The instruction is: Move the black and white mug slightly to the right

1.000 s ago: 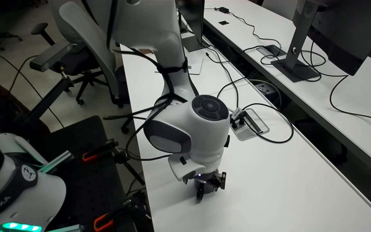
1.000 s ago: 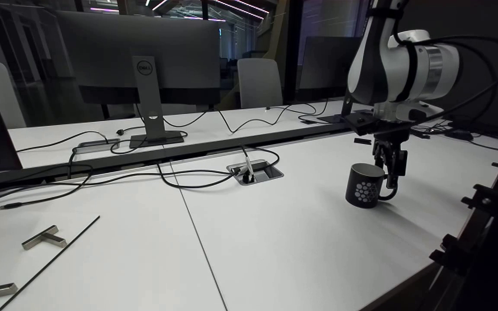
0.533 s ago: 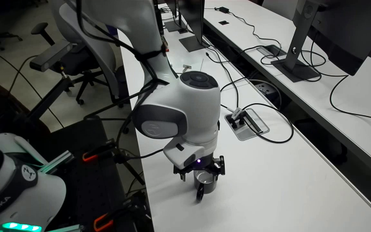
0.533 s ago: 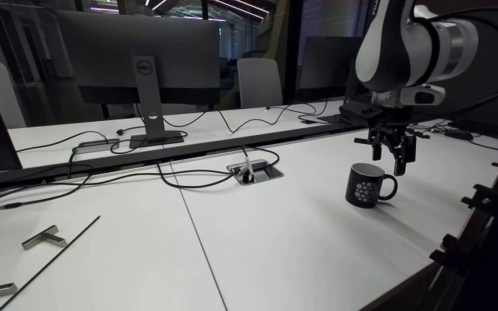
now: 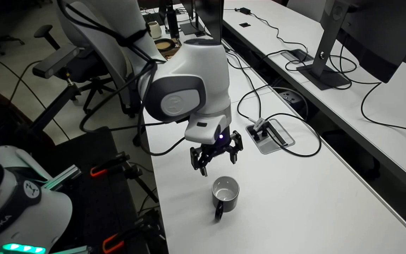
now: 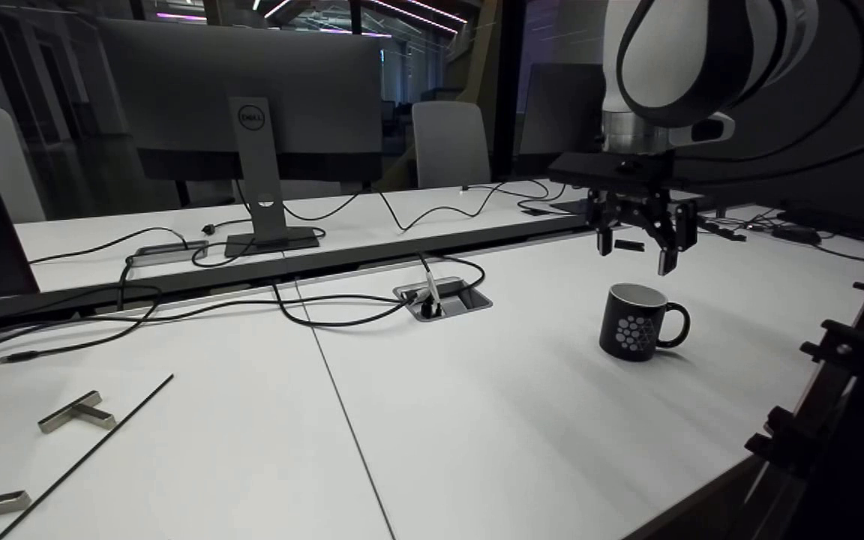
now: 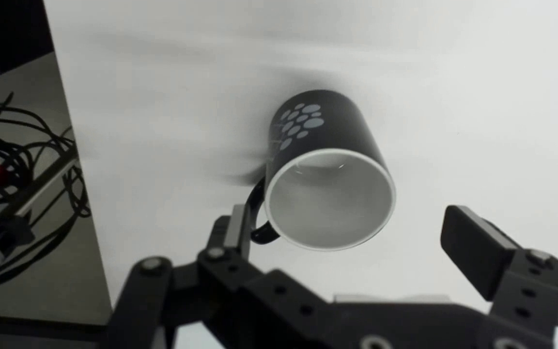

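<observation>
Rising away from the black and white mug (image 6: 633, 322), the claw (image 5: 219, 165) has pulled up and back over the last second. A moment ago its fingers (image 7: 475, 252) were down alongside the handle (image 5: 220, 208); now they stand spread wide, pinching nothing. In the wrist view one of them seems to overlap the handle, yet both exterior views show a gap between claw and mug. The mug hasn't budged through any of that. It stands upright on the counter (image 5: 294, 204), and in an exterior view I find it to the right of the socket box (image 6: 453, 298), somewhat nearer the viewer and well apart from it, with the handle turned away from that box. The claw hangs higher than the socket box, also to its right as seen there. To me this reads as a release already made, so the setting-down is probably over and the task near its end. What I can't judge from here is whether the mug has ended up far enough to the right, since where it started isn't shown. Should it want another nudge, the claw would have to come down again and keep a finger from catching the handle, which could twist or tip the mug.
</observation>
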Available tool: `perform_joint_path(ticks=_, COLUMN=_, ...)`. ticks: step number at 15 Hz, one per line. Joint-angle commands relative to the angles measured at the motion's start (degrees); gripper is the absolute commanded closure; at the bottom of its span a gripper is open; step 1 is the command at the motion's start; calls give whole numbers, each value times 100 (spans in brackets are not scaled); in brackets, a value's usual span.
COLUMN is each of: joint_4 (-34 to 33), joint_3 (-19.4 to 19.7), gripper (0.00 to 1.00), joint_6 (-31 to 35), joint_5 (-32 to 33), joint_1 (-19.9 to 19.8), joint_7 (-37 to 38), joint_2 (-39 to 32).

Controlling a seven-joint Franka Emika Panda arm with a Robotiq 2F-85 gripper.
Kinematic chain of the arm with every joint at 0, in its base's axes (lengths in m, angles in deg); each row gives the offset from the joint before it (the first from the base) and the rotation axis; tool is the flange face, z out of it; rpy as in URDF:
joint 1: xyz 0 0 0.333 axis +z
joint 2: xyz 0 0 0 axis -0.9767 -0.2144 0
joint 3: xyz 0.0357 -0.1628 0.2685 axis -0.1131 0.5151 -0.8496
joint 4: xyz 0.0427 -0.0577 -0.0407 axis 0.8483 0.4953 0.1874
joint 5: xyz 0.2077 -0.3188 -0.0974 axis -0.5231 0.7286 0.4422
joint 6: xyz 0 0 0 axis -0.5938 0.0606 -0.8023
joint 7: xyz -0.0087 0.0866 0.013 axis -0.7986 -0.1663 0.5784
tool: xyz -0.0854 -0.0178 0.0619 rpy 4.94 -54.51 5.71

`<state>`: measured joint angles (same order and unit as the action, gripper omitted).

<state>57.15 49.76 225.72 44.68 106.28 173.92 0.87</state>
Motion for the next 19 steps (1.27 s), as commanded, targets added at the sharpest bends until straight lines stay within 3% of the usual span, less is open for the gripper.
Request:
perform_joint_path(ticks=1, joint_4=-131, joint_3=-128, gripper=0, joint_6=-103, joint_5=623, joint_1=-69, joint_7=-522, joint_2=267)
perform_joint_path(ticks=8, joint_4=-482, joint_3=-169, gripper=0, joint_6=-201, joint_5=1586, joint_1=43, joint_7=-1626, joint_2=273)
perform_joint_path(ticks=14, joint_4=-506, joint_3=-266, gripper=0, joint_6=182, joint_5=2179, joint_1=-102, joint_7=-2893, joint_2=368)
perform_joint_path(ticks=15, joint_4=-561, joint_3=-207, gripper=0, joint_6=80, joint_5=1879, joint_1=22, joint_7=-2553, joint_2=211)
perform_joint_path(ticks=19, joint_4=-560, joint_3=-205, gripper=0, joint_6=87, joint_5=1858, joint_1=23, joint_7=-2607, joint_2=199)
